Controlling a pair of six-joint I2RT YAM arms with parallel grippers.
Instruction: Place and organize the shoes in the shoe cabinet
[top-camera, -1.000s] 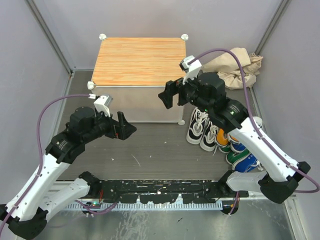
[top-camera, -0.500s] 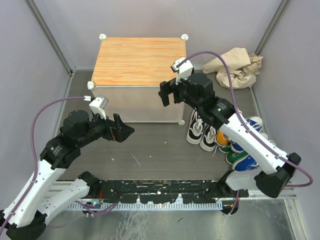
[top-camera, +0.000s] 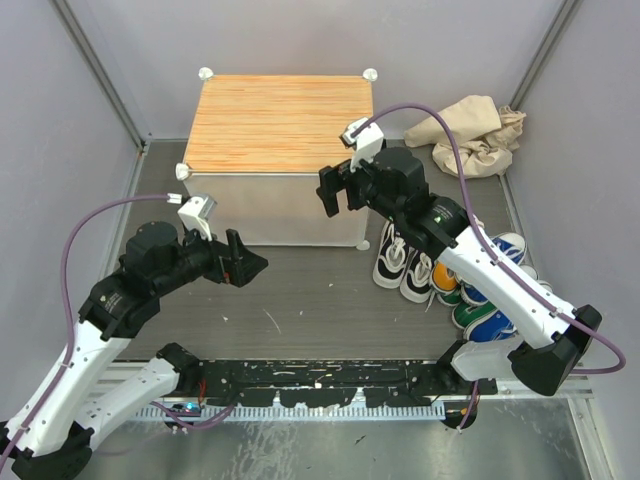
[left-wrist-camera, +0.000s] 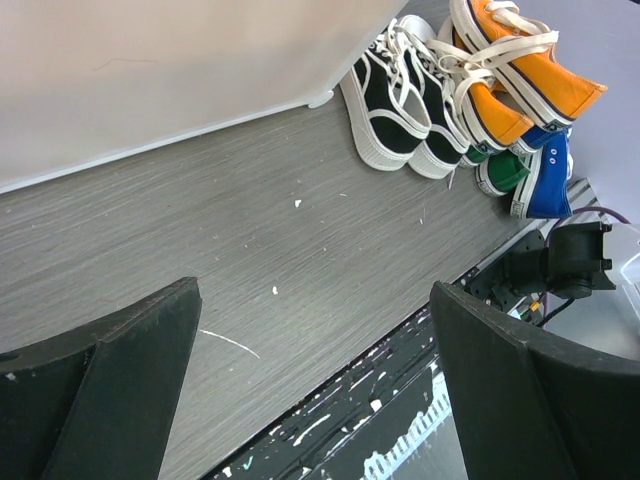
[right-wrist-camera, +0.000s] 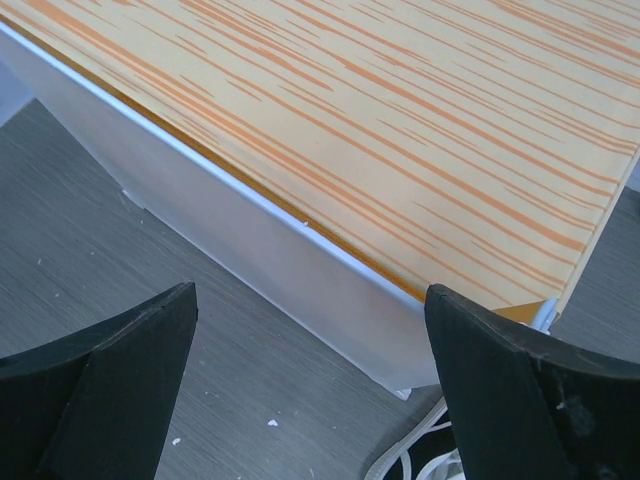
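top external: shoe cabinet (top-camera: 275, 120) stands far middle. its white front door (top-camera: 285, 212) faces near and looks closed. all the shoes sit on the floor (top-camera: 300, 290) to its right. the white-and-black pair (top-camera: 398, 262) is just beside the cabinet's near right corner. the orange pair (top-camera: 444, 276), green pair (top-camera: 468, 312) and blue pair (top-camera: 498, 326) are packed further right and nearer, partly under the right arm. a beige cloth bundle (top-camera: 470, 132) lies far right. the right gripper (top-camera: 337, 192) hangs before the door's upper right part, jaws apart, empty. the left gripper (top-camera: 250, 258) is well above the floor near the door's left half, not touching it, jaws apart, empty.

left wrist: fingers (left-wrist-camera: 100, 370) are spread wide with only bare floor between them. the door's lower edge runs along the top of the view, and the shoes are heaped upper right.

right wrist: fingers (right-wrist-camera: 110, 370) are wide apart with nothing held. the view looks down on the wood-grain top's near edge and the white door below it. no handle or gap shows, and i cannot tell the hinge side.

judgement: the step in hand is the approach to open the door, and no shoe is picked up yet. the next move calls for the right gripper to catch a door edge and pull it near. the left gripper is free for the white-and-black pair.
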